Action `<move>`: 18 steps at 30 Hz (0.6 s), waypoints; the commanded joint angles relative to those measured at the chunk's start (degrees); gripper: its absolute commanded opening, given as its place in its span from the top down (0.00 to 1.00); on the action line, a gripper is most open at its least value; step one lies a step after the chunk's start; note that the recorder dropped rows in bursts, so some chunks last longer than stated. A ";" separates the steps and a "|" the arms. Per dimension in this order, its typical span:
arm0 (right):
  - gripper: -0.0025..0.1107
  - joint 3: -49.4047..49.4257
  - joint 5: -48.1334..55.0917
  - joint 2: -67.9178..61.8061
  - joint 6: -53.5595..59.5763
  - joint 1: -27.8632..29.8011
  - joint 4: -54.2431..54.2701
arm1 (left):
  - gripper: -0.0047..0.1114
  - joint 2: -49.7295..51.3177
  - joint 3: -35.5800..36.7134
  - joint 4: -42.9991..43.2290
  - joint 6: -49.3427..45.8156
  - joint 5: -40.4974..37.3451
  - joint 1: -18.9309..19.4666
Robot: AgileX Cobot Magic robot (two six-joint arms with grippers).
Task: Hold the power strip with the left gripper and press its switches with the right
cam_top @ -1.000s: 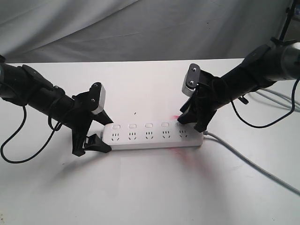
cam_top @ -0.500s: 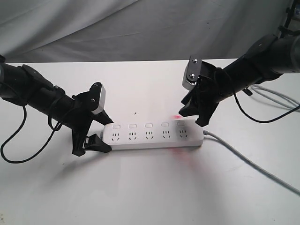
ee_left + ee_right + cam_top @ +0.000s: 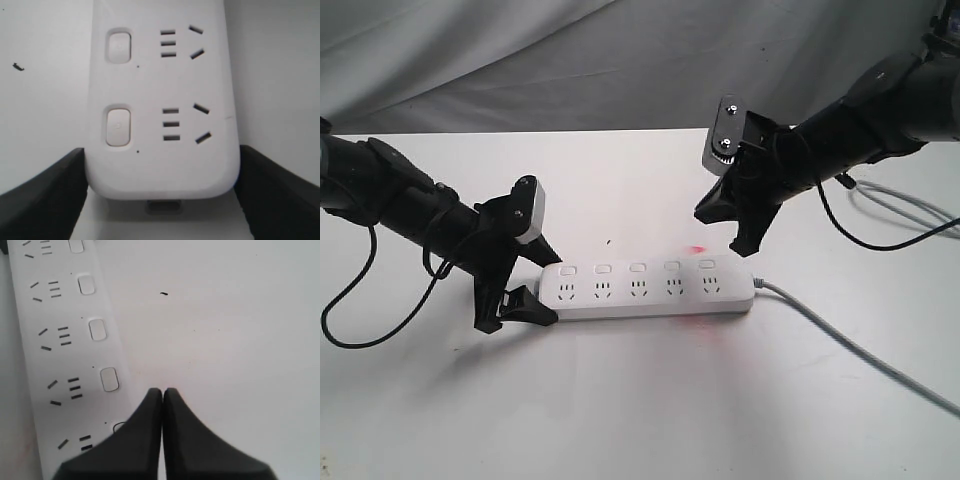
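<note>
Where left fingers (image 3: 45, 197) clamp, rounded white power strip (image 3: 160, 167)

In the left wrist view the power strip (image 3: 165, 165) is cut off by the picture's edge, so only two of its switches (image 3: 118, 126) show. The fingers (image 3: 40, 200) of the left gripper (image 3: 161, 155) beside its end are cropped too. In the right wrist view one switch is mostly hidden behind the right gripper (image 3: 162, 391). The strip's grey cord (image 3: 850, 345) passes out of the exterior picture. A dark speck (image 3: 609, 241) near the strip is too small to identify.
</note>
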State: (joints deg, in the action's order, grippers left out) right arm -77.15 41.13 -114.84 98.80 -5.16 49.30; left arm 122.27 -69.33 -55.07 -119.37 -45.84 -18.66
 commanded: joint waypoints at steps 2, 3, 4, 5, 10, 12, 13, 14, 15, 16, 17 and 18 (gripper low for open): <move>0.98 2.88 -0.11 3.53 -0.79 -0.10 1.19 | 0.36 -0.04 -0.29 0.18 0.02 0.00 -0.29; 0.98 4.01 -0.92 4.50 -0.79 -0.10 1.19 | 0.36 -0.04 -0.29 0.18 0.02 0.00 -0.29; 0.98 4.99 -1.90 5.66 -0.79 -0.10 1.30 | 0.36 -0.04 -0.29 0.18 0.02 0.00 -0.29; 0.98 6.34 -3.18 6.97 -0.79 -0.10 1.30 | 0.36 -0.04 -0.29 0.18 0.02 0.00 -0.29; 0.98 13.06 -7.13 15.35 -0.79 -0.10 3.68 | 0.36 -0.04 -0.29 0.18 0.02 0.00 -0.29; 0.98 15.32 -8.04 19.28 -0.79 -0.10 4.58 | 0.36 -0.04 -0.29 0.18 0.02 0.00 -0.29; 0.98 16.53 -8.48 21.58 -0.79 -0.10 5.36 | 0.36 -0.04 -0.29 0.18 0.02 0.00 -0.29; 0.98 17.44 -8.88 23.49 -0.79 -0.10 6.16 | 0.36 -0.04 -0.29 0.18 0.02 0.00 -0.29; 0.98 18.50 -8.87 25.87 -0.79 -0.10 6.89 | 0.36 -0.04 -0.29 0.18 0.02 0.00 -0.29; 0.98 19.59 -8.87 28.33 -0.96 -0.10 7.44 | 0.36 -0.04 -0.29 0.18 0.02 0.00 -0.29; 0.98 20.78 -8.87 30.85 -1.53 -0.10 7.65 | 0.36 -0.04 -0.29 0.18 0.02 0.00 -0.29; 0.98 22.01 -8.87 33.44 -1.64 -0.10 7.82 | 0.36 -0.04 -0.29 0.18 0.02 0.00 -0.29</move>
State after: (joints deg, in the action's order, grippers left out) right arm -58.13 32.60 -87.50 98.06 -5.16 55.31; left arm 122.27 -69.33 -55.07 -119.37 -45.84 -18.66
